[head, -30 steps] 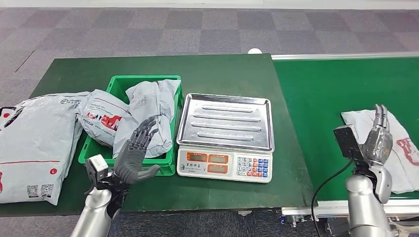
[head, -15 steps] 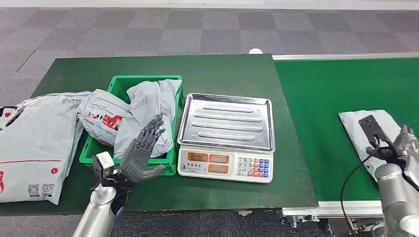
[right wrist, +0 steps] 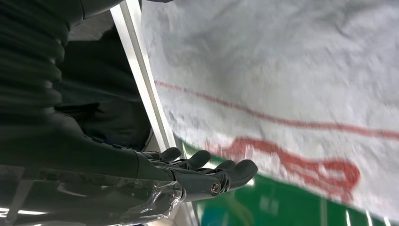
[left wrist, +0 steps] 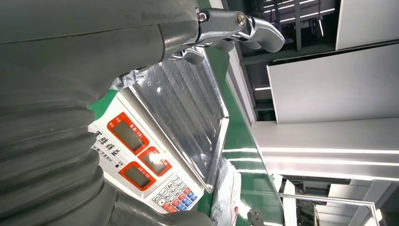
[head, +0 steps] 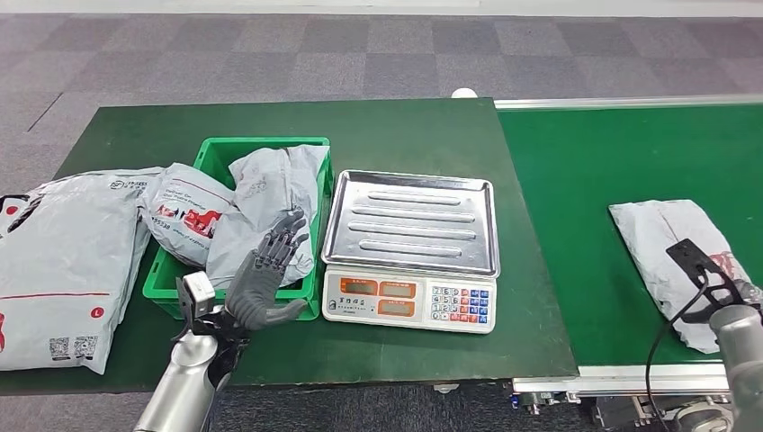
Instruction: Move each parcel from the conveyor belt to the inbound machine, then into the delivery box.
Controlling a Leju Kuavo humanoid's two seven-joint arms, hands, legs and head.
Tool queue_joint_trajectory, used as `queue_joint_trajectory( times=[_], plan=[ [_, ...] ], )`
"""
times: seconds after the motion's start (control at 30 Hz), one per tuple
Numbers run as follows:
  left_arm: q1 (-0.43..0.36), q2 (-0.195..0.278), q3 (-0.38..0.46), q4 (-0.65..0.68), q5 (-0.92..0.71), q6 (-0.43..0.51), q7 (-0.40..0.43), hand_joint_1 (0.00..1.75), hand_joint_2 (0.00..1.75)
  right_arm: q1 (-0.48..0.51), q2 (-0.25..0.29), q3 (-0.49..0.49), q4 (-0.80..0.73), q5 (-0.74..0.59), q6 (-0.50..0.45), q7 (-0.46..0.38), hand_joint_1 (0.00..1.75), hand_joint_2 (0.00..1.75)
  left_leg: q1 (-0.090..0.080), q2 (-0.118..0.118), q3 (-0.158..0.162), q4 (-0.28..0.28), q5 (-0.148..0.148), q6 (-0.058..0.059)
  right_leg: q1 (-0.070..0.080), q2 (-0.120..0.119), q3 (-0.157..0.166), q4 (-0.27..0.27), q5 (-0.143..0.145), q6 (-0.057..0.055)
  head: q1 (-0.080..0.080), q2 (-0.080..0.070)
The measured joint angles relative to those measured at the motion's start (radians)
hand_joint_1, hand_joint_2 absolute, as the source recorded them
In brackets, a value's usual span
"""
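Head view, item one: grey plastic mailer parcel with red print (head: 670, 247), lying flat on the green conveyor belt (head: 594, 180) near its front edge, well apart from the scale. Not yet lifted.

Item two: right robot hand (right wrist: 207, 176), at the parcel's near corner by the belt's metal side rail (right wrist: 141, 84). In the right wrist view its dark fingers (right wrist: 235, 170) lie together and nearly straight, holding nothing; whether they touch the parcel cannot be told.

Item three: left robot hand (head: 265, 274), raised over the front of the green plastic crate (head: 261, 144), fingers spread wide, nothing held.

Item four: electronic weighing scale with ribbed steel pan and orange display panel (head: 409, 247), taken here to be the inbound machine, pan bare, just beside the crate.

Item five: the crate itself, taken to be the delivery box, holding a grey mailer (head: 274, 202); a second mailer with red print (head: 184, 216) leans over its left wall.

Item six: large grey mailer (head: 63, 261) on the bench, left of the crate.

Risks, as judged: the slack film may slip or bunch if the fingers close on a corner alone; the hand sits so near the rail that a low approach could strike it; the parcel could drape off the pan or snag the crate's already crowded rim.

Surface: dark green bench (head: 396, 126), butted against the belt. Room: grey and purple carpet tiles (head: 270, 45) beyond.
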Motion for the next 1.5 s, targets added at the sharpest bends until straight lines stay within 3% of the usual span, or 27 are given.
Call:
queue_joint_trajectory(
  times=[0.3, 0.83, 1.5],
  plan=[
    [-0.02, 0.0, -0.002, 0.029, 0.0, 0.01, 0.0, 0.0, 1.75, -0.01, 0.022, 0.0, 0.037, 0.004, 0.074, 0.043, 0.0, 1.75, 0.0, 0.0, 0.0, 0.0, 0.0, 0.0, 0.0, -0.001, 0.0, 0.0, 0.0, 0.0, 0.0, 0.0],
    [-0.028, 0.002, -0.004, 0.048, 0.0, 0.015, 0.0, 0.0, 1.75, -0.012, 0.042, 0.0, 0.048, -0.003, 0.081, 0.043, 0.0, 1.75, 0.0, 0.0, 0.0, 0.0, 0.0, 0.0, 0.0, -0.001, 0.0, 0.0, 0.0, 0.0, 0.0, 0.0],
    [-0.028, 0.011, -0.005, 0.057, -0.017, 0.046, 0.0, 0.0, 1.75, 0.012, 0.107, -0.001, 0.048, -0.01, 0.056, -0.04, 0.0, 1.75, 0.0, 0.0, 0.0, 0.0, 0.0, 0.0, 0.0, 0.0, 0.0, 0.0, 0.0, 0.0, 0.0, 0.0]
  ],
)
